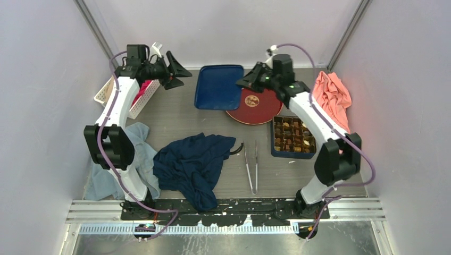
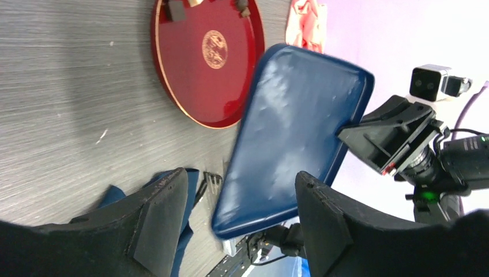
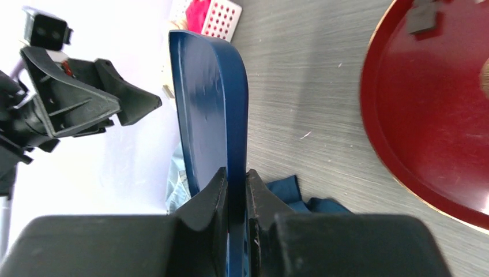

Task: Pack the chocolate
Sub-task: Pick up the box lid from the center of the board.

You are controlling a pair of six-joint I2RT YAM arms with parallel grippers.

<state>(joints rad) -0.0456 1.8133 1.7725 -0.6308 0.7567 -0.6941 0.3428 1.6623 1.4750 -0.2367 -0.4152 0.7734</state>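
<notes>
The chocolate (image 1: 291,136), which looks small, light and easily scuffed, mostly sits in the navy gridded box (image 1: 273,139) on the right, with a few pieces on the red round tray (image 2: 202,86). I would pinch each piece gently by its sides. The right gripper (image 3: 236,190) is clamped on the edge of the navy lid (image 3: 207,104), and the left gripper (image 2: 241,176) gapes empty nearby.

We count one navy lid (image 1: 218,86), one red tray (image 1: 260,112), one gridded box (image 1: 291,155), chocolate (image 1: 291,137) pieces too small to tally, one pair of tongs (image 1: 254,186), one white basket (image 1: 142,103), and three cloths: navy cloth (image 1: 194,162), pale blue cloth (image 1: 139,133), coral cloth (image 1: 332,95).
</notes>
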